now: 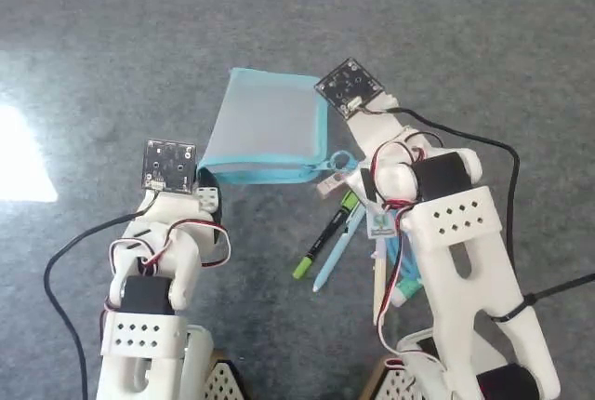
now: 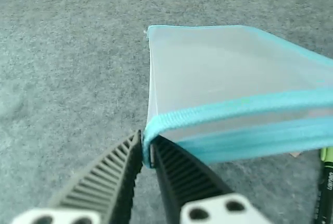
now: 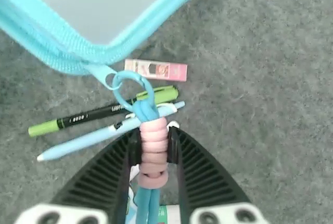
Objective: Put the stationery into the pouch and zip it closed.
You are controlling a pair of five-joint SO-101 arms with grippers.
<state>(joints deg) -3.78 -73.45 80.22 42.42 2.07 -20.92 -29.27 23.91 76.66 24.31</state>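
A translucent pouch (image 1: 270,126) with teal trim has its near edge lifted off the table between my two grippers. My left gripper (image 1: 205,180) is shut on its near left corner, and the left wrist view shows the fingers pinching the teal edge (image 2: 146,143) of the pouch (image 2: 223,78). At the other end of the zipper, my right gripper (image 1: 346,170) (image 3: 153,133) is shut on the pink zipper pull (image 3: 153,153), which hangs from a teal loop (image 3: 130,91). A pink eraser (image 3: 156,70), a green pen (image 3: 104,113) and a light blue pen (image 3: 99,138) lie outside the pouch (image 3: 99,5).
The green pen (image 1: 321,237) and the light blue pen (image 1: 337,249) lie slanted on the grey mat between the two arms. More stationery (image 1: 398,274) is partly hidden under the right arm. Open mat spreads to the far left and the far right.
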